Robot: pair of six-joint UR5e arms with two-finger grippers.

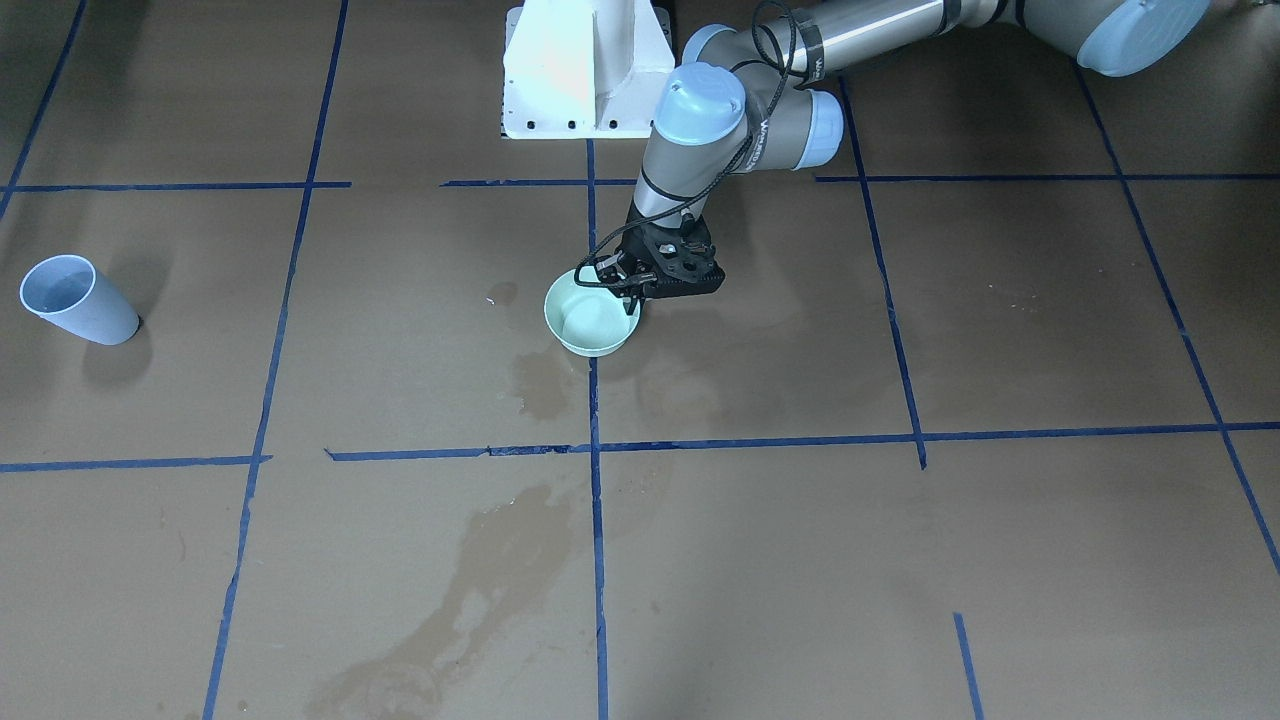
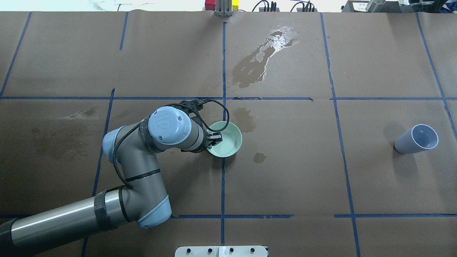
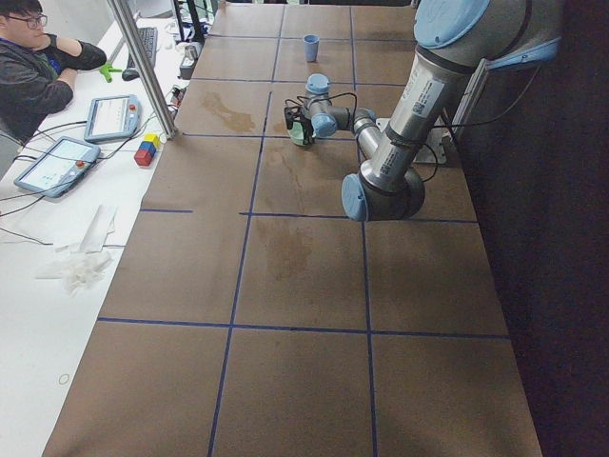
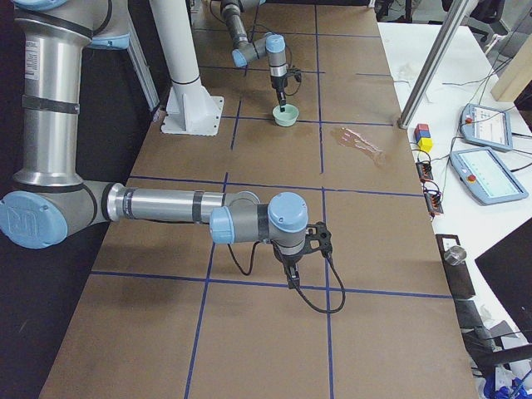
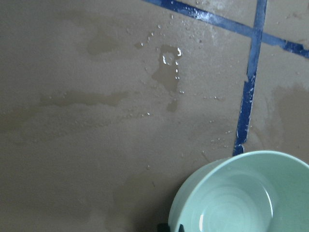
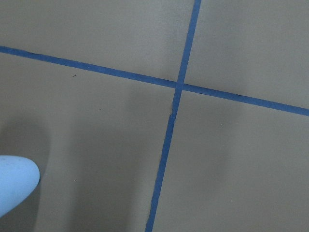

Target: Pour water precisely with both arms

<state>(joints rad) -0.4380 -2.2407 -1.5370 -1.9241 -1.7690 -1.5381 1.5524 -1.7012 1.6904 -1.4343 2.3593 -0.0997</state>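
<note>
Water glints inside the green bowl, its rim clenched by the left pincer.

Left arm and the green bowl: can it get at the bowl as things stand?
Probably yes: the left gripper has its jaws right at the rim of the green bowl, with the rim between them.

Brown paper covers your table, marked with a blue tape grid; along the left edge of the exterior left view, your white desk holds two tablets.
</note>
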